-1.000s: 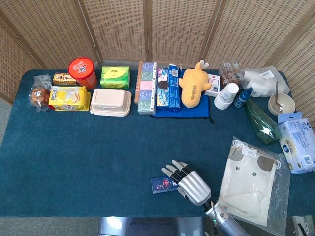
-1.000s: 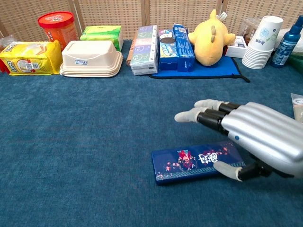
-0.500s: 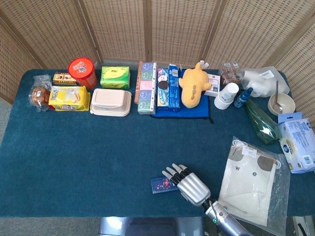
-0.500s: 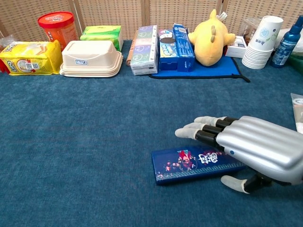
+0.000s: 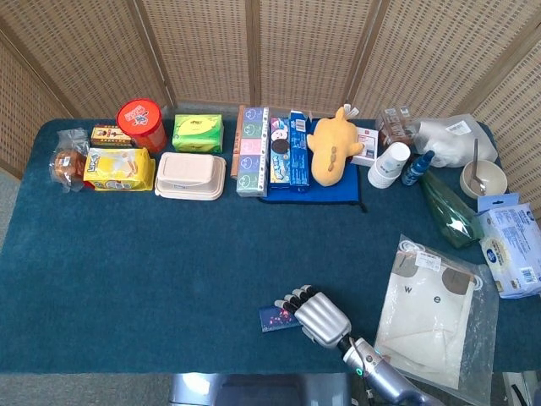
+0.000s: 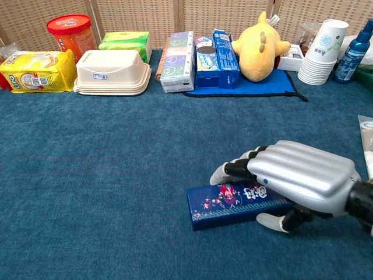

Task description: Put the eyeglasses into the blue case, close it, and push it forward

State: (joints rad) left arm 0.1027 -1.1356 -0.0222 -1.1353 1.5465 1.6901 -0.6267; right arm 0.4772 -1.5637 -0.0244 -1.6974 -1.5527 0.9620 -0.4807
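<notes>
The blue case (image 6: 224, 207) lies flat with its lid down near the table's front edge, its patterned top showing; it also shows in the head view as the blue case (image 5: 275, 318). My right hand (image 6: 297, 178) lies over its right half. The fingers (image 6: 233, 170) curl down past the far edge, and the thumb sits against the near side. In the head view the right hand (image 5: 319, 317) hides only the right end of the case. No eyeglasses show in either view. My left hand is out of both views.
A bagged white garment (image 5: 431, 313) lies right of the hand. Along the back stand snack packs, a cream lunch box (image 5: 191, 175), cartons, a yellow plush toy (image 5: 331, 145), paper cups (image 5: 389, 164) and a bottle. Blue cloth stretches between case and back row.
My right hand has dropped from above the case onto it. Its fingers, stretched out before, now curl over the far edge. The case stays where it was.
</notes>
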